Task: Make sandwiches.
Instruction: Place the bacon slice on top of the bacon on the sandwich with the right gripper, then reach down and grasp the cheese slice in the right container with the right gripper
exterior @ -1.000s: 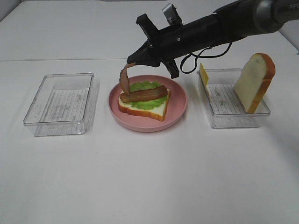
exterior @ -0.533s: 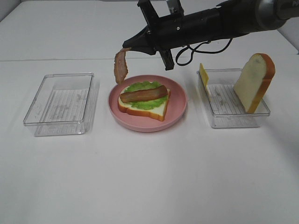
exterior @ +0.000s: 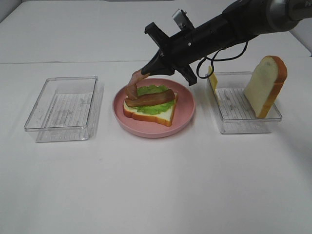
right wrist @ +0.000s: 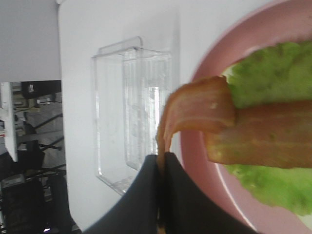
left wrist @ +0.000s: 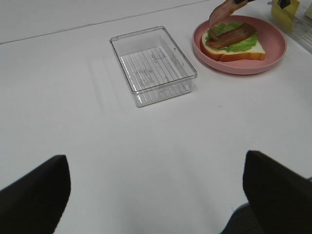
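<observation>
Right gripper (exterior: 145, 69) clenched on bacon strip (exterior: 130, 87); its lower end touches laid strip (exterior: 150, 98) at edge of lettuce (exterior: 153, 108) on pink plate (exterior: 186, 108). Left gripper (left wrist: 153, 161) released, well apart. Risk: strip let go off-centre and slid onto plate; laid strip dragged if snagged. Top bread slice (exterior: 265, 85) and cheese (exterior: 212, 78) parked in right tray (exterior: 243, 127).

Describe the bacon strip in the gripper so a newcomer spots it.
Start at the pink plate mid-table. Over its left side, a bacon strip hangs curled from the right gripper, unlike the second strip lying flat on the lettuce.
</observation>
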You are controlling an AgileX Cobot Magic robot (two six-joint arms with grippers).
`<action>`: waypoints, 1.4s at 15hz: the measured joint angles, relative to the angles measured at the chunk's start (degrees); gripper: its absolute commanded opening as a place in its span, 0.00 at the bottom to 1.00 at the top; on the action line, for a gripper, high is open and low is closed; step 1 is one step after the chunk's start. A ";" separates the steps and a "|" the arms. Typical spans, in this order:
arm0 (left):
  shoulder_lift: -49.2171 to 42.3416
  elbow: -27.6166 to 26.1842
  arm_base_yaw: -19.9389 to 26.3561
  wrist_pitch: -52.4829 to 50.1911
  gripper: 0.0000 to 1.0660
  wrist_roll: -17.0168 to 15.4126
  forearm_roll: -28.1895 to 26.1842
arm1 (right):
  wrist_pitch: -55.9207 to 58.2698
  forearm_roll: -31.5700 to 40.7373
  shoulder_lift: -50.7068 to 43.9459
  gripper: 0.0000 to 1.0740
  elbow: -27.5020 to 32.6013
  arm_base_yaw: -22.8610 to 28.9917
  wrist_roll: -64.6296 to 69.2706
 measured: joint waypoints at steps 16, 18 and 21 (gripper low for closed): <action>0.00 0.00 0.00 0.00 0.85 0.00 0.00 | 4.70 -26.36 -5.33 0.57 0.00 0.00 15.76; 0.00 0.00 0.00 0.00 0.85 0.00 0.00 | 5.21 -30.14 -7.05 0.57 0.00 0.00 15.76; 0.00 0.00 0.00 0.00 0.85 0.00 0.00 | 6.76 -39.36 -9.91 0.57 -0.92 -0.23 18.85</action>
